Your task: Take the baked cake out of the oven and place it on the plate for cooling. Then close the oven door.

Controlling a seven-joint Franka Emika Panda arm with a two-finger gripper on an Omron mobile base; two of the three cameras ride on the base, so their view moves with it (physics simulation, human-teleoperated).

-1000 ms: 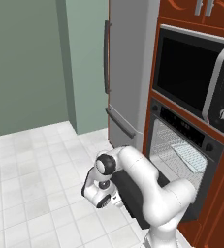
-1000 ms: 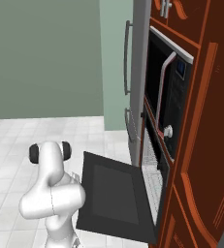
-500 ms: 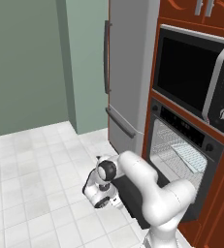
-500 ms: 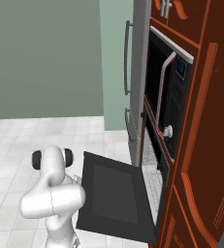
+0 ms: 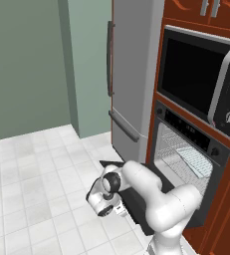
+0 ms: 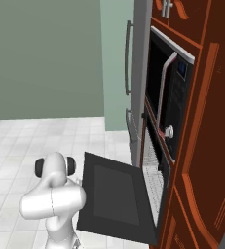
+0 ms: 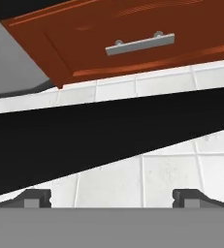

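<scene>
Gripper [image 7: 111,197] jaws stand wide apart with nothing between them; its 2 dark fingertips [image 7: 36,197] rise at the bottom of the hand view, well apart, over white floor tiles [image 7: 167,177]. Just ahead of them a broad black band, the edge of the oven door [image 7: 108,131], runs slantwise across the hand view, with more tiles past it and a red-brown drawer [image 7: 113,38] with a silver bar handle [image 7: 140,43] beyond.

From the base views, the door [image 6: 116,194] hangs open, tilted down and outward from the oven [image 5: 186,154], its free edge reaching toward the arm. The hand sits low by that free edge, near the floor, on the left side of the door in the left base view. Open tiled floor [image 5: 32,189] spreads wide to the left of the arm.

Inside the oven, a wire rack [image 5: 178,154] shows against the pale interior; I cannot make out the cake. Above sits the microwave [image 5: 201,79], and the grey fridge [image 5: 131,74] stands beside the oven column.
</scene>
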